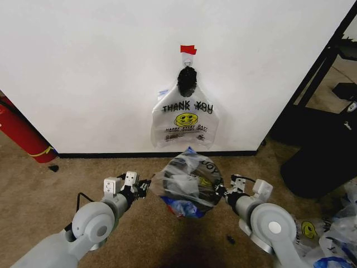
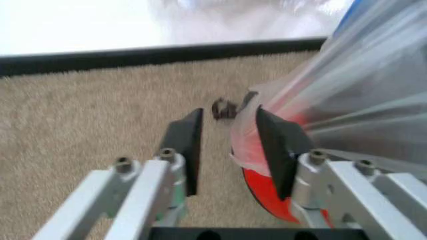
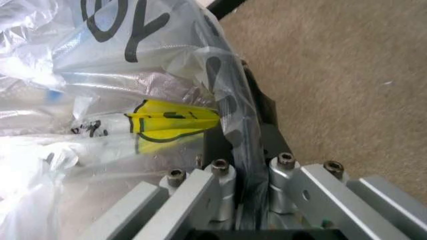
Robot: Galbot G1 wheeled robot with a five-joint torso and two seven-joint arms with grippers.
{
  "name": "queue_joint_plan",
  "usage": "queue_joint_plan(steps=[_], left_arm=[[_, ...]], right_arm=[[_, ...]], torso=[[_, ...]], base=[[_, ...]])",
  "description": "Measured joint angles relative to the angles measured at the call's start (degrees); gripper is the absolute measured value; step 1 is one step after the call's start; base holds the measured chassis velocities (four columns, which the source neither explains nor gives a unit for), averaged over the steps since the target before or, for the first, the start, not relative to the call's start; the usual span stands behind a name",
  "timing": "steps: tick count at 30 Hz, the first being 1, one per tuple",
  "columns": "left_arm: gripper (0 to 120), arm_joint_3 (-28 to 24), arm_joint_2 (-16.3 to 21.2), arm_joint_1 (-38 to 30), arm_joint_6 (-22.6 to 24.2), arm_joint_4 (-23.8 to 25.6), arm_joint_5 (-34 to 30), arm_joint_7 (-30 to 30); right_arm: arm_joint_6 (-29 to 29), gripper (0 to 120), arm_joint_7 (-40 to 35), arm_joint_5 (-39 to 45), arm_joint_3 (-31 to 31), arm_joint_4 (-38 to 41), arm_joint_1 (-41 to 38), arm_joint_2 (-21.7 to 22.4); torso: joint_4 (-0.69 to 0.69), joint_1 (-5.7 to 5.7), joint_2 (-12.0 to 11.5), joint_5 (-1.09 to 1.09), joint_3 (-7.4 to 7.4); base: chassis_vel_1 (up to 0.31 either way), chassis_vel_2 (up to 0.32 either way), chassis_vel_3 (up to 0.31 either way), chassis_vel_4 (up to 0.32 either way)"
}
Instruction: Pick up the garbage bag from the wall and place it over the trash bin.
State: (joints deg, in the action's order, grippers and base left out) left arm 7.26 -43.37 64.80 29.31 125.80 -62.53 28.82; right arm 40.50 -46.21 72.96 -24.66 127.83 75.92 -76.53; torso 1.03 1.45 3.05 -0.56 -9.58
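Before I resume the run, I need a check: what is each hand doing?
Left hand: open, beside the bin, bag against one finger.
Right hand: closed on the bag.

Tan carpet bears the trash bin, a fire extinguisher and spare bags

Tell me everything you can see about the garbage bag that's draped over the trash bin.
The garbage bag is thin, translucent white plastic, crumpled, with black lettering, a yellow smiley patch and blue strips. It is spread over the round trash bin on the carpet below the wall, where another printed bag hangs. The right claw is shut on its edge at the rim. The left claw stands open at the opposite side, one finger against the plastic.
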Motion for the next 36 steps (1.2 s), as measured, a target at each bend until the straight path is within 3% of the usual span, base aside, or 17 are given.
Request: queue_joint_plan(steps=[3, 6, 8, 11, 14, 17, 26, 30, 34, 36], left_arm=[[48, 0.11, -0.42, -0.04, -0.06, 1.62, -0.45, 1.81], [61, 0.48, -1.05, 2.45, -2.45, 6.73, -0.07, 3.94], [63, 0.6, -1.33, 3.54, -3.54, 7.84, 0.78, 4.25], [78, 0.66, -3.24, 8.91, -9.12, 11.51, 7.74, 4.42], [91, 0.62, -4.8, 12.47, -9.91, 14.01, 9.54, 3.72], [96, 0.24, -5.41, 13.55, -9.87, 14.89, 8.78, 3.35], [97, -3.25, -8.12, 13.49, -6.62, 16.08, -4.7, 3.81], [97, -3.72, -8.44, 12.62, -5.14, 15.67, -7.24, 4.37], [78, -4.71, -9.1, 11.32, -3.71, 14.15, -8.81, 5.58], [76, -4.82, -9.18, 11.26, -3.67, 13.97, -8.83, 5.63]], right_arm=[[-0.16, 0, 0.0, -0.41, -1.06, 0.63, 0.68, -0.3], [-0.64, 0, 0.6, -1.98, -2.32, 1.05, 1.85, -1.56], [-0.73, 0, 0.93, -2.42, -2.33, 0.87, 1.9, -1.87], [-0.99, 0, 1.68, -3.82, -2.1, -0.41, 2.03, -2.78], [-1.03, 0, 1.98, -4.85, -1.89, -0.52, 2.15, -2.88], [-1.03, 0, 1.98, -4.96, -1.85, -0.36, 2.01, -2.95], [-1.87, 0, 2.06, -5.55, -2.28, -1.11, 1.34, -5.29], [-1.89, 0, 2.23, -5.98, -2.08, -1.47, 1.32, -5.89], [-1.89, 0, 2.25, -6.46, -1.46, -1.96, 0.86, -6.5], [-1.89, 0, 2.25, -6.5, -1.41, -1.98, 0.85, -6.54]], torso=[[0.0, 0.0, 0.0, -0.02, 0.0], [0.03, 0.0, 0.0, -0.01, 0.0], [0.02, 0.0, 0.0, -0.01, 0.0], [-0.02, 0.0, 0.0, 0.0, 0.0], [0.0, 0.0, 0.0, -0.01, 0.0], [0.0, 0.0, 0.0, -0.01, 0.0], [0.0, 0.0, 0.0, -0.01, 0.0], [0.01, 0.0, 0.0, -0.01, 0.0], [0.0, 0.0, 0.0, -0.01, 0.0], [0.0, 0.0, 0.0, -0.01, 0.0]], base=[[0.0, 0.0, 0.0, 0.0], [0.0, 0.0, 0.0, 0.0], [0.0, 0.0, 0.0, 0.0], [0.0, 0.0, 0.0, 0.0], [0.0, 0.0, 0.0, 0.0], [0.0, 0.0, 0.0, 0.0], [0.0, 0.0, 0.0, 0.0], [0.0, 0.0, 0.0, 0.0], [0.0, 0.0, 0.0, 0.0], [0.0, 0.0, 0.0, 0.0]])
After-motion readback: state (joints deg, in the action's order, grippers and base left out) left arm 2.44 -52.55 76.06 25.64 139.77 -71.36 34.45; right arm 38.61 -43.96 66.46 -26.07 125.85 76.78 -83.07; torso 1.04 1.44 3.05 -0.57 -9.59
